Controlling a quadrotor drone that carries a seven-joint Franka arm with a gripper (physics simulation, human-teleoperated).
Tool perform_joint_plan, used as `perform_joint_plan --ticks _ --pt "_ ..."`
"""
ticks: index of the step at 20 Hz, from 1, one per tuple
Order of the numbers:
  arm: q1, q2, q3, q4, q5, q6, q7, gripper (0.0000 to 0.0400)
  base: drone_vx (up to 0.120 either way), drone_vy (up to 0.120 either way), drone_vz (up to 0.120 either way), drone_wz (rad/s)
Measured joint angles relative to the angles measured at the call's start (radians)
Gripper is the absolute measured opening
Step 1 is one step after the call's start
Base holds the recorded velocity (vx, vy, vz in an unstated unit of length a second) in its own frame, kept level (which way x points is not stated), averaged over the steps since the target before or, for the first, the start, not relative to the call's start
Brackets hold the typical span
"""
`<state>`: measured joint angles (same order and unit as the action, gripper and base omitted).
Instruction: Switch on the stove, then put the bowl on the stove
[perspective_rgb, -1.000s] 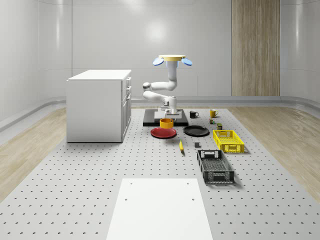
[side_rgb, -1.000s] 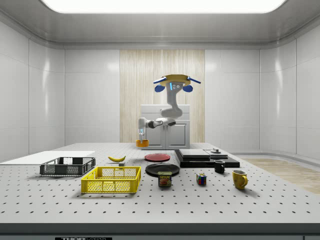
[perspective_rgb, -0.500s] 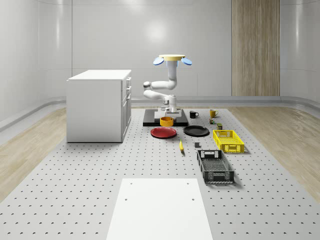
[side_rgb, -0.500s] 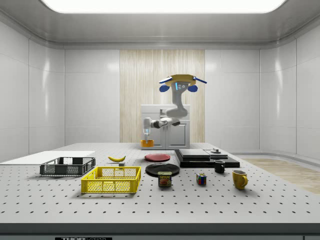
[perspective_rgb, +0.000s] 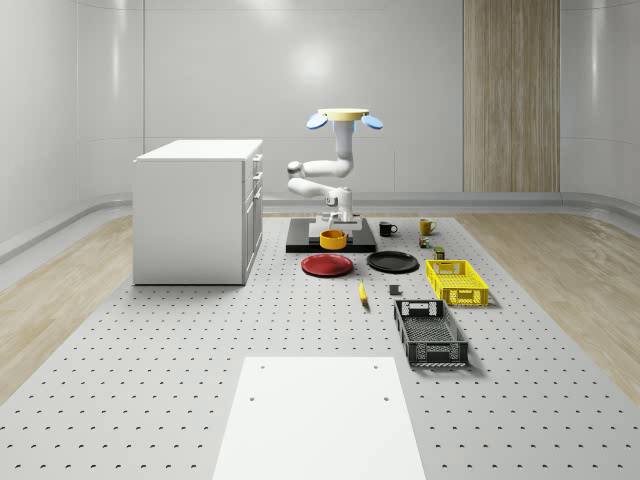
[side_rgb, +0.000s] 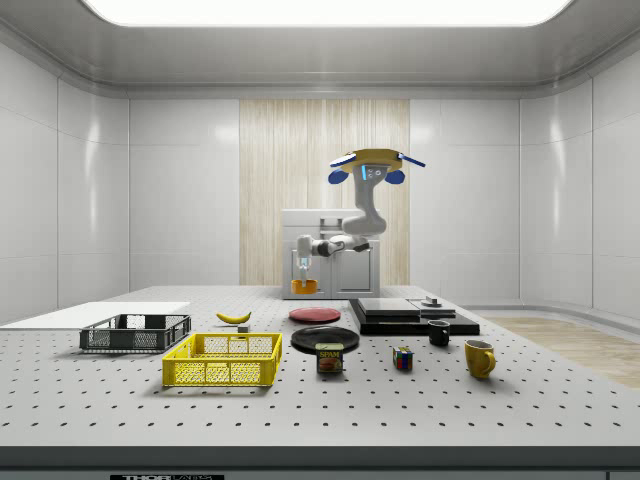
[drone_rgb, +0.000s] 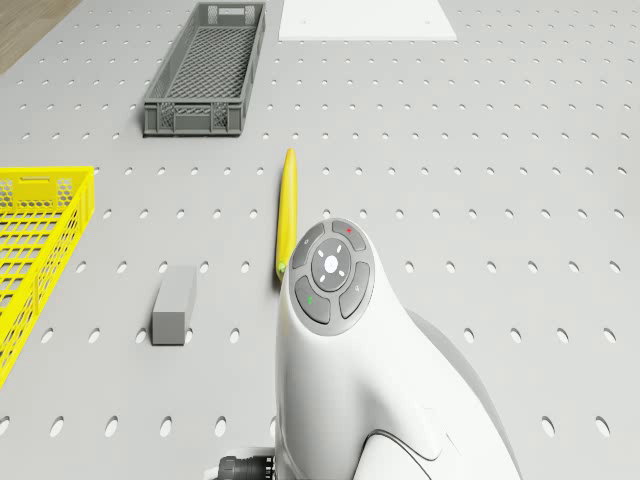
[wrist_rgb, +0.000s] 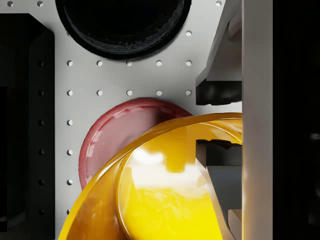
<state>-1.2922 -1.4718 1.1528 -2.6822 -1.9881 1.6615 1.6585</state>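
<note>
While bent, claw (wrist_rgb: 218, 120) w/ bowl (wrist_rgb: 165, 200)

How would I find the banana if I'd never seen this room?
Start at the big white cabinet on the whole-scene view's left, then look across the holey table to the yellow crate and the dark grey crate. Just before those crates lies the banana, the only long, thin yellow thing, flat on the table.

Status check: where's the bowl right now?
End effector shut on bowl, carried above red plate. Drone hovers near stove. Nothing blocking.
</note>
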Motion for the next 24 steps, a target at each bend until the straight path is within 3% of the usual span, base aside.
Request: perform_joint_plan --ticks 24 --pt "-0.001 -0.002 0.000 0.000 0.001 0.001 0.001 0.0100 -0.120 0.000 0.000 0.000"
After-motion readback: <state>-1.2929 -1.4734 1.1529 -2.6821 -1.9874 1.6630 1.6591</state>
